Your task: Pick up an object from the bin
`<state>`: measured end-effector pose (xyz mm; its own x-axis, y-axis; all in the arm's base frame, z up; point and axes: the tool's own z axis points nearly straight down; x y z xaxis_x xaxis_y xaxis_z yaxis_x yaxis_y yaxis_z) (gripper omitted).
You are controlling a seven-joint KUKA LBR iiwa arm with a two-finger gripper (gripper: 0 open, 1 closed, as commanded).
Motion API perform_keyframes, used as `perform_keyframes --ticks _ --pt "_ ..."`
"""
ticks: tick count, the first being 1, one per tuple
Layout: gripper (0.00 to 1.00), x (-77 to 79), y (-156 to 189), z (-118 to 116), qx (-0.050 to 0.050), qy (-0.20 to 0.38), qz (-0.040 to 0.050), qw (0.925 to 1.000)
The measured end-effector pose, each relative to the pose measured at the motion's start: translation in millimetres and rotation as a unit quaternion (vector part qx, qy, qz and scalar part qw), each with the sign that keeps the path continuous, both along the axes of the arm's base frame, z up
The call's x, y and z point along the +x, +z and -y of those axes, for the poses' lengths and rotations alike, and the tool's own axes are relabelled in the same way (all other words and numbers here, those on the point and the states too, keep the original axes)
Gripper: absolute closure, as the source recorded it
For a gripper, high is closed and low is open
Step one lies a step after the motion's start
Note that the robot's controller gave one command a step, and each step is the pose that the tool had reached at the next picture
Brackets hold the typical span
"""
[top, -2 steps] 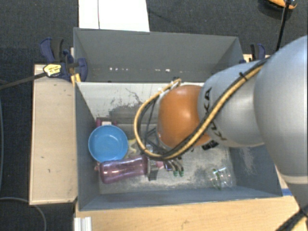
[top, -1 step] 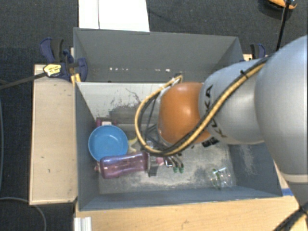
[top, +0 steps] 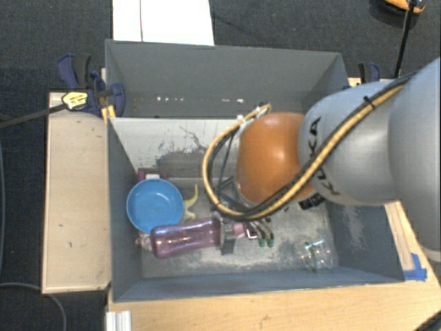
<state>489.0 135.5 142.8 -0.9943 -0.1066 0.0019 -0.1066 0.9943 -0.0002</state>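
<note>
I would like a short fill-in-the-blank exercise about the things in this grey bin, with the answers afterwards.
1. In the grey metal bin, the round blue plastic bowl lies in the picture's ____ half.
2. The translucent plastic bottle lying on its side beside the bowl is ____ in colour.
3. The rounded cover on the robot's wrist is ____ in colour.

Missing words: left; purple; orange.

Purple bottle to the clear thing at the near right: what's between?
Camera view: the gripper at the purple bottle's end, then small dark bits on bin floor.
</note>
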Motion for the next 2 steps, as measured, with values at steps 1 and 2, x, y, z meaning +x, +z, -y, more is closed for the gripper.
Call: perform_keyframes --ticks 1,2 --pt "1.00 40.4 -14.2 0.2 0.004 0.013 0.0163 0.9998" --pt "1.00 60.8 -53.0 25.8 0.001 0.036 0.0002 0.9994"
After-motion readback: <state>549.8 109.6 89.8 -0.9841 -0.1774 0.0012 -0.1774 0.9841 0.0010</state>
